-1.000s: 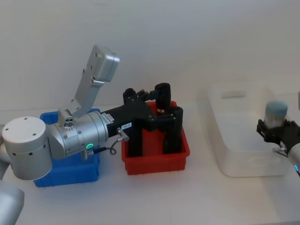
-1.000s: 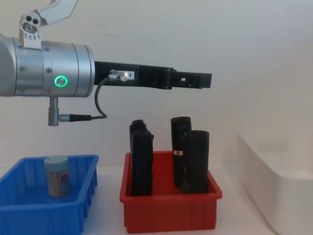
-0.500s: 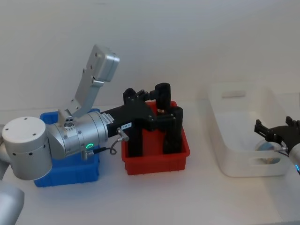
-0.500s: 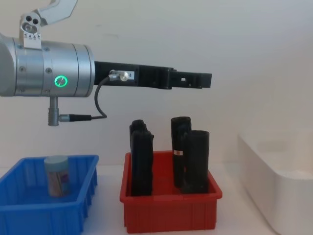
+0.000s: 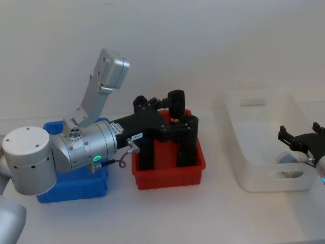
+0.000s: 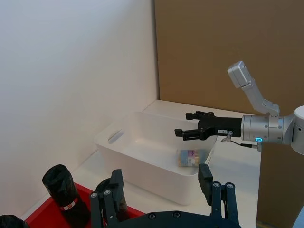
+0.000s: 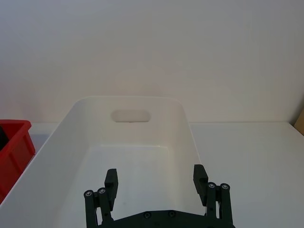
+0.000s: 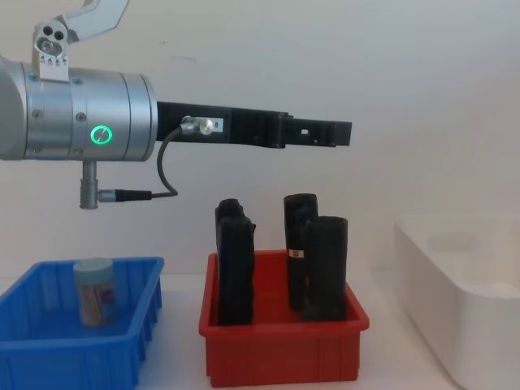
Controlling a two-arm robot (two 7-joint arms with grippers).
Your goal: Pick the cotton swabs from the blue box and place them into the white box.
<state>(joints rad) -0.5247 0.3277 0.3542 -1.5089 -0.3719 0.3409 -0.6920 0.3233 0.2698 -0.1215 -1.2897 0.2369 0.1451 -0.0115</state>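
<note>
We take this for a robotics lab or test cell, not a home or a shop. A plain white tabletop [image 5: 203, 218] runs up to a bare white wall [image 5: 203, 40], and a flat brown panel [image 6: 213, 47] closes off one side. Plastic sorting containers stand in a row on the tabletop: a blue box [image 8: 49, 361], a red bin [image 8: 284, 357] and a white box [image 5: 254, 180]. A silver robot arm [image 8: 81, 114] with a glowing green status light [image 8: 101, 134] reaches across above them.

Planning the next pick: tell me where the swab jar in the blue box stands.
In the chest view the jar stands upright inside the blue box on the robot's left, left of the red bin and below the left arm.
</note>
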